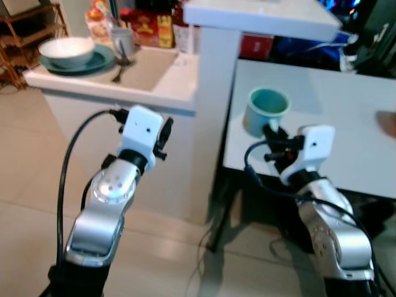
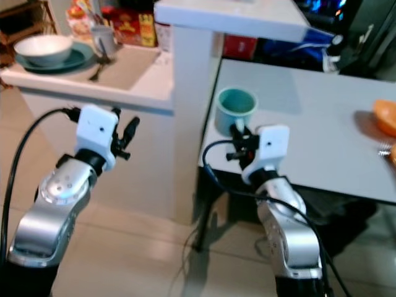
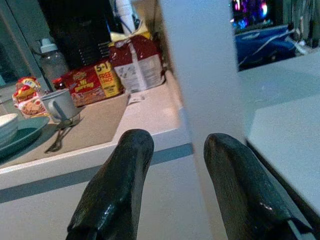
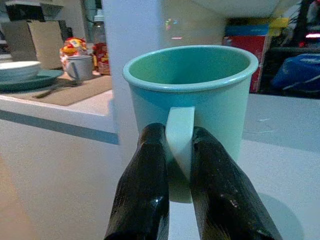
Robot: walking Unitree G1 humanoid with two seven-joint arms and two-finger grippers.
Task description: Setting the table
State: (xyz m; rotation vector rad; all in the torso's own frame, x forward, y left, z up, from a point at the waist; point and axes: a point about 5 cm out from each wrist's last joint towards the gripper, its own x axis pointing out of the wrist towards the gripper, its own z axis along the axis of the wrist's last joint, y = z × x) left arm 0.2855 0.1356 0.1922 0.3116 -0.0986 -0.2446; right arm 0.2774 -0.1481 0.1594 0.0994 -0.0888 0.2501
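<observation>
A teal mug [image 1: 267,110] is held upright above the near left corner of the white table [image 1: 334,105]. My right gripper [image 1: 273,132] is shut on the mug's handle; in the right wrist view both black fingers [image 4: 145,170] pinch the pale handle of the mug [image 4: 192,82]. My left gripper [image 1: 164,135] is raised in front of the white counter [image 1: 111,93], open and holding nothing. The left wrist view shows its fingers [image 3: 122,175] spread apart, pointing at the counter edge.
On the counter sit a white bowl on a teal plate [image 1: 67,51], a grey mug [image 1: 122,42], cutlery [image 1: 119,73] on a tan mat, and food packets [image 1: 148,28]. A white pillar [image 1: 213,93] separates counter and table. Something orange [image 2: 387,117] lies at the table's right edge.
</observation>
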